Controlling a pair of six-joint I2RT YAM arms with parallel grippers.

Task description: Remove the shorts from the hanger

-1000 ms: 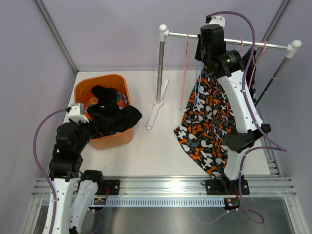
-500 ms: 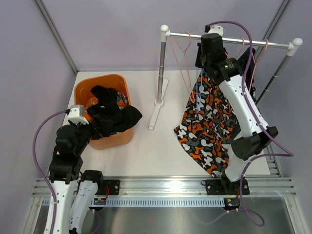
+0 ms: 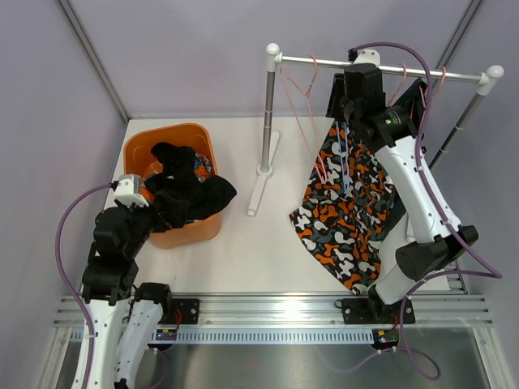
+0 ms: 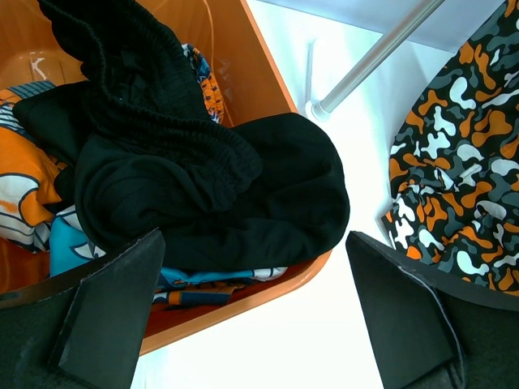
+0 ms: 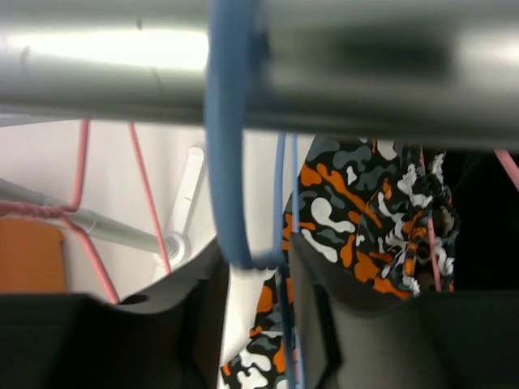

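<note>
The orange, black and white camouflage shorts (image 3: 345, 219) hang under the rail (image 3: 430, 75) beside a blue hanger (image 3: 345, 162). My right gripper (image 3: 345, 109) is up at the rail, opening around the blue hanger's hook (image 5: 243, 235), with the camouflage shorts (image 5: 365, 219) just beyond. Dark navy shorts (image 3: 417, 99) hang behind my right arm. The black shorts (image 3: 190, 190) drape over the rim of the orange bin (image 3: 166, 132), on top of the teal-blue and orange patterned shorts (image 4: 207, 279). My left gripper (image 3: 139, 198) is open and empty beside the bin, above the black shorts (image 4: 219, 194).
Empty pink hangers (image 3: 302, 85) hang on the rail's left part, and more pink wires (image 5: 77, 211) show in the right wrist view. The rack's left post (image 3: 265, 121) stands on a white foot mid-table. The enclosure walls close in on both sides.
My right gripper has moved down slightly with the blue hanger. The pink hangers have swung and the camouflage shorts have shifted slightly. The left arm has not moved.
</note>
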